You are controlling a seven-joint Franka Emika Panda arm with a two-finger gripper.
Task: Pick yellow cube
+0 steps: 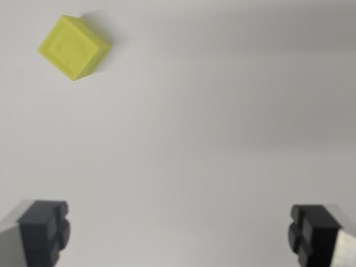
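A yellow cube point(74, 47) rests on a plain white surface point(194, 128) in the upper left of the wrist view, turned so one corner points down. My gripper point(178, 236) is open, its two dark fingertips at the bottom left and bottom right corners with nothing between them. The cube lies well away from the fingers, far up and toward the wrist view's left.
Soft grey shadow bands cross the white surface in the upper right. No other object shows.
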